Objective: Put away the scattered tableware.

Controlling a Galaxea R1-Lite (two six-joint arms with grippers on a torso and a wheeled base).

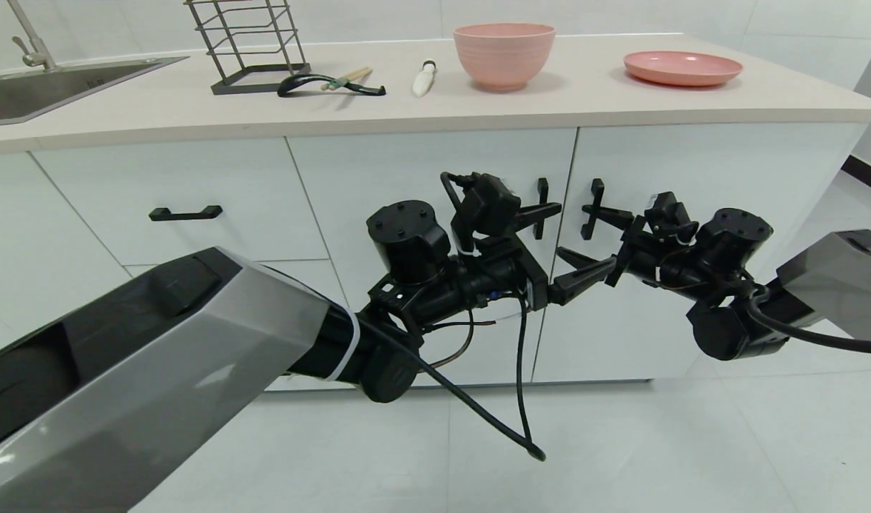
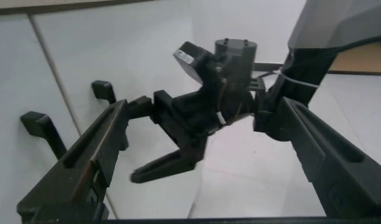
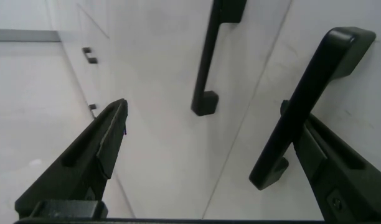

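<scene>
Pink bowl (image 1: 504, 55) and pink plate (image 1: 683, 68) sit apart on the counter (image 1: 585, 103).

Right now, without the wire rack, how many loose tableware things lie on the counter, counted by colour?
Pink: 2, the pink bowl and the pink plate
Black: 1, the black spoon
White: 1, the white utensil
Wood colour: 1, the chopsticks, counted as one set
Total: 5
</scene>
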